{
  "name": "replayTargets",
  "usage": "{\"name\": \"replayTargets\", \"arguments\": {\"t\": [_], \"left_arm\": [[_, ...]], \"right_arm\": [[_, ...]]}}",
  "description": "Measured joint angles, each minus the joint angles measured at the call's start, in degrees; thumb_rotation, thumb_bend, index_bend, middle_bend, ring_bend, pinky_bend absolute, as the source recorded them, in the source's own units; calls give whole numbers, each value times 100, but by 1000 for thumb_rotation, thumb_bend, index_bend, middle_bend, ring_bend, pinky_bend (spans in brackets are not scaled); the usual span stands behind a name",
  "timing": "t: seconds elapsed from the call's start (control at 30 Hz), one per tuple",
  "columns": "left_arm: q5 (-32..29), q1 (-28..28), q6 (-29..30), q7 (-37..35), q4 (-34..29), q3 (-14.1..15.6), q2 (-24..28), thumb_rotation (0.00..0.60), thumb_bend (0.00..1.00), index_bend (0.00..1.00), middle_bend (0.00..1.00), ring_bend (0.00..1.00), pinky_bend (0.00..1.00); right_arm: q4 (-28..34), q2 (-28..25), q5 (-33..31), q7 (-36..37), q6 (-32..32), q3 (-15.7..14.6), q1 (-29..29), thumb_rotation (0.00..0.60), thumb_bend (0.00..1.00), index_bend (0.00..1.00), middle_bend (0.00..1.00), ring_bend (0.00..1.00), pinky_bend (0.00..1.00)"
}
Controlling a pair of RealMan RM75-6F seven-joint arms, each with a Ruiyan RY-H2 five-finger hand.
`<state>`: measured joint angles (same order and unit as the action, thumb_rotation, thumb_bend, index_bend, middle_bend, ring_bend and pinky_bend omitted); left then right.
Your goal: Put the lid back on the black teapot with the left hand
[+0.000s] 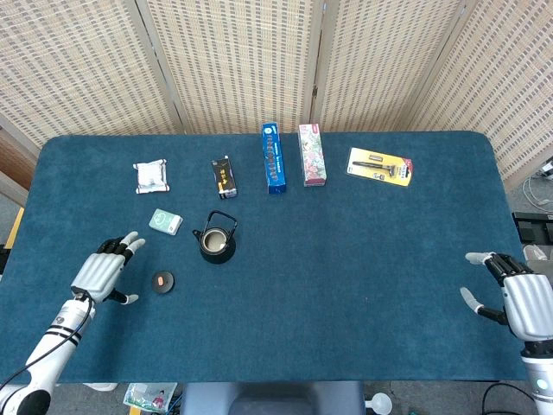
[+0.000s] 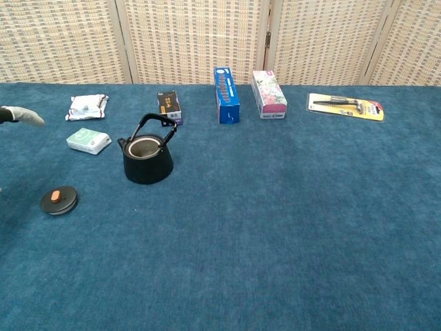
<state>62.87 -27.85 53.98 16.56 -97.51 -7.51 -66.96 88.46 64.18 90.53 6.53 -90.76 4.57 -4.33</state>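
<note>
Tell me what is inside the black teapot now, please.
The black teapot stands open, its round black lid with the orange knob lying apart on the blue table cloth. Through the mouth only a pale inner wall shows; the bottom is hidden, so any contents cannot be told.

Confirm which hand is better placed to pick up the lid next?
Left. The left hand is open just beside the lid, which lies left of the black teapot. The right hand sits at the table's far right edge.
</note>
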Motion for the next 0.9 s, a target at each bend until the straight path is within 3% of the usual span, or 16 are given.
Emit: {"name": "replayTargets", "arguments": {"t": [0.33, 0.9], "left_arm": [[-486, -204, -119, 240, 534, 120, -375, 600, 67, 90, 0, 0, 32], [-979, -598, -689, 132, 531, 169, -381, 600, 67, 201, 0, 0, 32]], "right_arm": [[-5, -7, 11, 10, -1, -5, 7, 600, 261, 325, 384, 327, 479], [2, -17, -28, -3, 64, 7, -18, 600, 261, 325, 384, 327, 479]]}}
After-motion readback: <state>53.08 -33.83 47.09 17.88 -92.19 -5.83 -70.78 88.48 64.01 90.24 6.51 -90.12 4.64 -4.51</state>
